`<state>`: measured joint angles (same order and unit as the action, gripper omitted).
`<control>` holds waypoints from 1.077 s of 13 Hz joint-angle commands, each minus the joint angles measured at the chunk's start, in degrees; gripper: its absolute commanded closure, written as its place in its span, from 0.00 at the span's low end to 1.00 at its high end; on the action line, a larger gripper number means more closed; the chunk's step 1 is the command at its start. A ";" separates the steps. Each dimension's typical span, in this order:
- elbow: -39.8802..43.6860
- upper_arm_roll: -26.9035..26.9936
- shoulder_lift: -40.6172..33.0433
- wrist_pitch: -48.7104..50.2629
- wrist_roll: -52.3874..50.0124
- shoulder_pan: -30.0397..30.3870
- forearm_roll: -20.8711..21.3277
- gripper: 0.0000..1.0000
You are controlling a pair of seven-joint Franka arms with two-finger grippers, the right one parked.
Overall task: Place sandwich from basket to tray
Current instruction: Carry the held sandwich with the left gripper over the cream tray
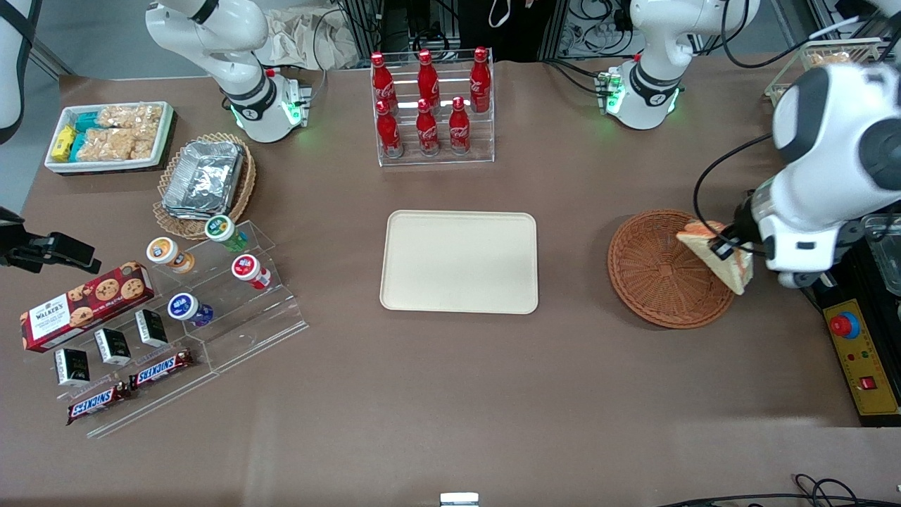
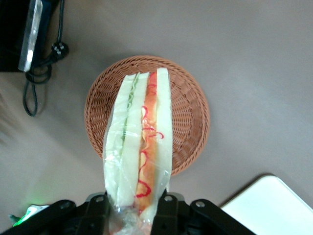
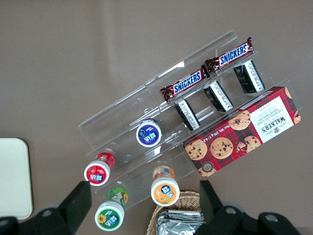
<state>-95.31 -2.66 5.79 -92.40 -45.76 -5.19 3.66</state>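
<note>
The working arm's pincer [image 2: 132, 210] is clamped on the wide end of the sandwich [image 2: 139, 147], a clear-wrapped wedge lifted above the round wicker basket [image 2: 195, 107] and hanging over its rim on the side toward the working arm's end of the worktop [image 1: 450, 394]. The cream tray [image 1: 459, 261], the drop-off point, lies well apart from the basket, toward the parked arm's end, with nothing on it.

The grip appears to take in loose plastic wrap as well as bread, though the wrist view does not make plain how much bread is actually caught. If it is mostly film, the wedge could slide or swing free on the way across and land on the bare worktop between basket and tray. Its long tip points down at the basket, so a low sweep might clip the woven rim and drag the basket along.

Readable from where I stand: Coca-Cola script on the red bottles [image 1: 426, 105] in the clear rack farther from the front camera than the tray; "Walker's" on the tartan cookie box [image 1: 84, 304]; "Snickers" on two bars [image 1: 130, 387] near that box.
</note>
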 commanded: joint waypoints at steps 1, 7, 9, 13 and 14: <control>8.55 -2.34 2.90 6.08 5.32 -0.08 0.47 0.98; 8.47 -14.39 12.20 5.39 6.57 -8.92 4.94 0.97; 8.39 -14.39 16.77 2.59 6.65 -14.12 5.04 0.95; 8.21 -14.30 27.67 -7.52 1.14 -22.74 9.50 0.95; 8.30 -14.31 29.61 -9.36 0.68 -23.45 10.22 0.94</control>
<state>-89.30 -17.44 31.75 -100.32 -43.59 -27.42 11.61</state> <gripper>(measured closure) 0.841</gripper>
